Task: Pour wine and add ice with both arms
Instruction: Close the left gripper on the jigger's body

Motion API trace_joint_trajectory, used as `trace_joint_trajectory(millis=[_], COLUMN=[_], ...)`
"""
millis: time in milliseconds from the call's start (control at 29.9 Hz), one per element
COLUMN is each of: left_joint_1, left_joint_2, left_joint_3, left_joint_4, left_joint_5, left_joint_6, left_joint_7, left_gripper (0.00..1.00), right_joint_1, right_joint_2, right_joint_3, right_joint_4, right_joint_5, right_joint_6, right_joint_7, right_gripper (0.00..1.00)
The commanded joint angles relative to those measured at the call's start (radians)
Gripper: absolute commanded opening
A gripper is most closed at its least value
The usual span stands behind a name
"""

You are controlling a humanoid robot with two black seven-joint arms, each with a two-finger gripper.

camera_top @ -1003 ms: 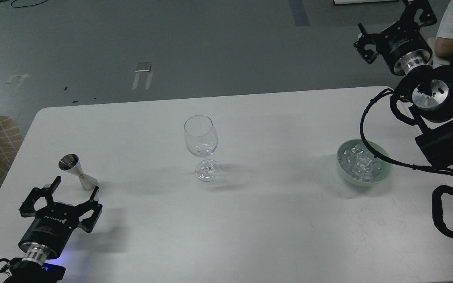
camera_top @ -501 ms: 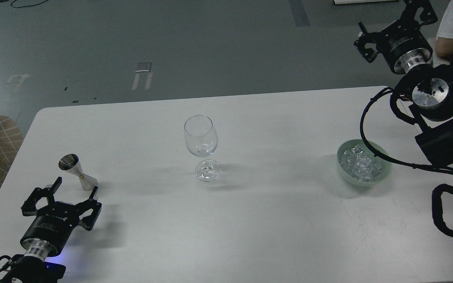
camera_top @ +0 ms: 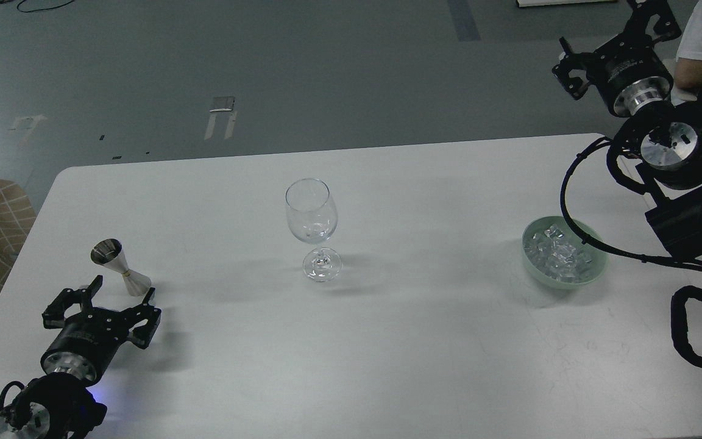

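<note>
Centrally, wine glass [camera_top: 312, 228] upright, stem vertical

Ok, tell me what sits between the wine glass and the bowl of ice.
Nothing: in the head view, the white table is bare between the wine glass and the green bowl holding the ice.

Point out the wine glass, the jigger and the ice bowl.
wine glass [camera_top: 311, 214], head view, on its bowl.
jigger [camera_top: 120, 268], head view, on its narrow waist.
ice bowl [camera_top: 598, 268], head view, on its green rim.

jigger [camera_top: 120, 267] left, glass [camera_top: 312, 227] centre, bowl [camera_top: 595, 275] right
</note>
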Motion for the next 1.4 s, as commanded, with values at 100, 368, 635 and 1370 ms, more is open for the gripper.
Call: trace_joint_trajectory(millis=[100,368,635,1370], left_joint_1=[-0.045,-0.074,-0.088,-0.088], left_joint_2=[0.005,0.003,0.005,0.0], left_joint_3=[-0.002,-0.009,-0.012,-0.013], left_joint_4=[0.01,0.028,0.044,0.04], left_joint_5=[-0.001,0.001,-0.004,-0.002], left_joint_6=[0.079,0.107,0.107,0.098], left_joint_7=[0.0,0.0,0.001,-0.003], left_gripper=[0.86,0.86,0.86,0.64], right_joint_1=[-0.002,-0.002,-0.005,-0.005], right_joint_2=[0.0,0.001,0.001,0.001], right_joint_3=[-0.002,-0.002,-0.003,-0.003], right_joint_4=[-0.003,-0.002,-0.01,-0.006], right_joint_5=[-0.001,-0.001,-0.003,-0.003], right_joint_6=[0.0,0.0,-0.001,-0.001], right_joint_7=[0.0,0.0,0.008,0.008], right_gripper=[1.0,1.0,1.0,1.0])
